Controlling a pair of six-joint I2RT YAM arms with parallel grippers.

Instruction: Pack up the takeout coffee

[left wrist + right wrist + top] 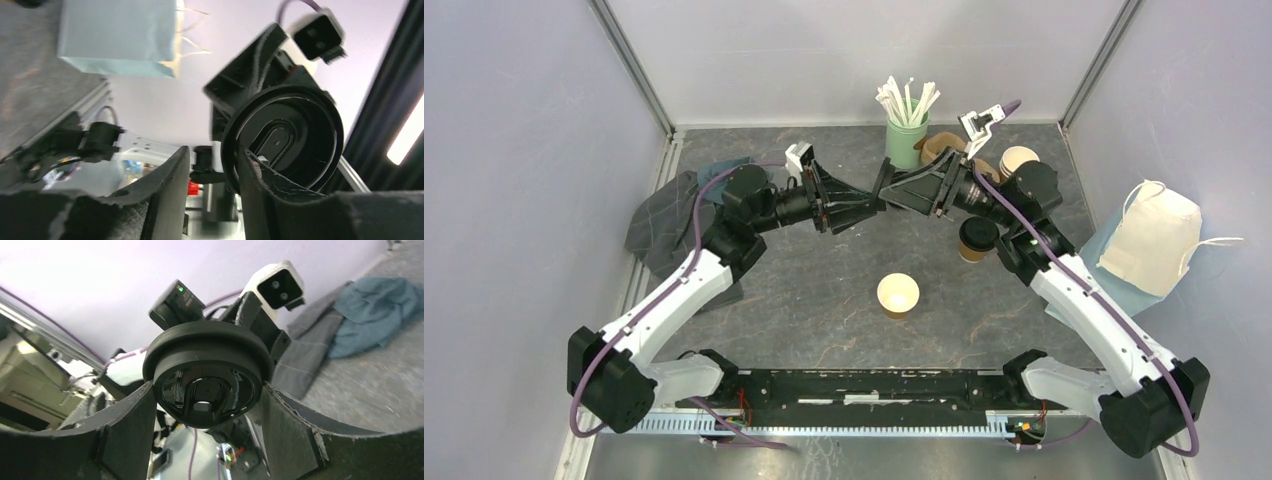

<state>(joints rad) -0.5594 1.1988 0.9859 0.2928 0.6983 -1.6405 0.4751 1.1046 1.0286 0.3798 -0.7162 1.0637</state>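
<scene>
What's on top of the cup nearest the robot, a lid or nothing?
Nothing: its lid is off. The paper cup stands upright with its cream inside showing from above.

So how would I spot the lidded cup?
From the green holder of white sticks at the back of the table, come forward and slightly right. The lidded cup stands there beside the right arm. It alone has a black top; other cups are open.

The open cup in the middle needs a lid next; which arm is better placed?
Right. The right gripper clamps the black lid by its rim; the left gripper stands open beside it, holding nothing.
</scene>
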